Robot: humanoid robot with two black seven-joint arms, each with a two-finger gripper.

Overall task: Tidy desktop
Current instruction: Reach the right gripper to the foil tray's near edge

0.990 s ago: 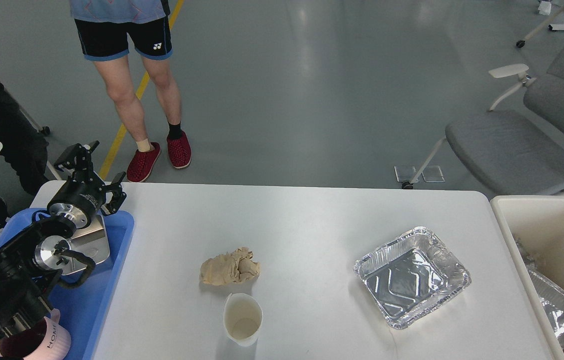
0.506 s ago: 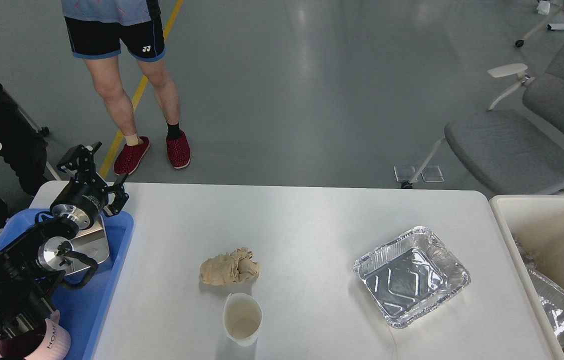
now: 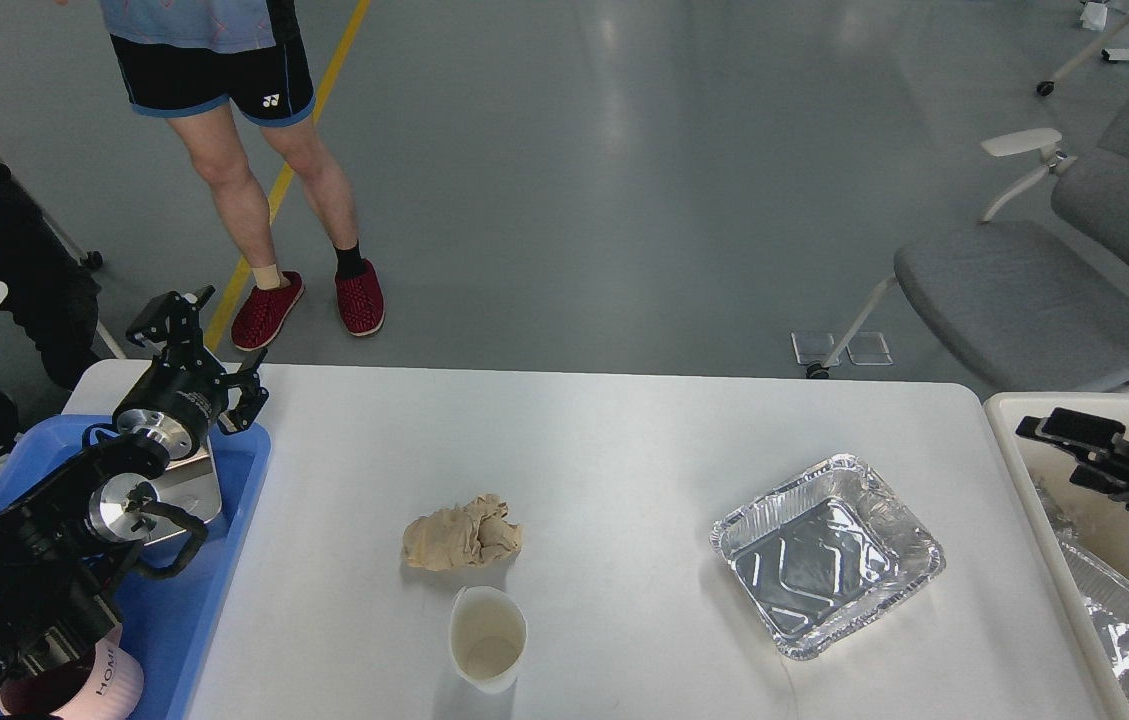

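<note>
While left end effector [image 3: 196, 352] hovers over blue tray [image 3: 224, 560], fingers apart, right end effector [image 3: 1064, 440] state unclear; tabletop [image 3: 624, 440] holds crumpled paper [image 3: 462, 534], cup [image 3: 487, 638], foil pan [image 3: 827, 552].

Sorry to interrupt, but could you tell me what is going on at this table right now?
A two-armed robot is tidying the desktop. Nothing is being held at the moment. Its left gripper is open above the far end of a blue tray at the table's left side, and its right gripper reaches in over a beige bin on the right. A crumpled brown paper, a paper cup and a foil tray lie on the desktop. A person in red shoes stands beyond the table.
</note>
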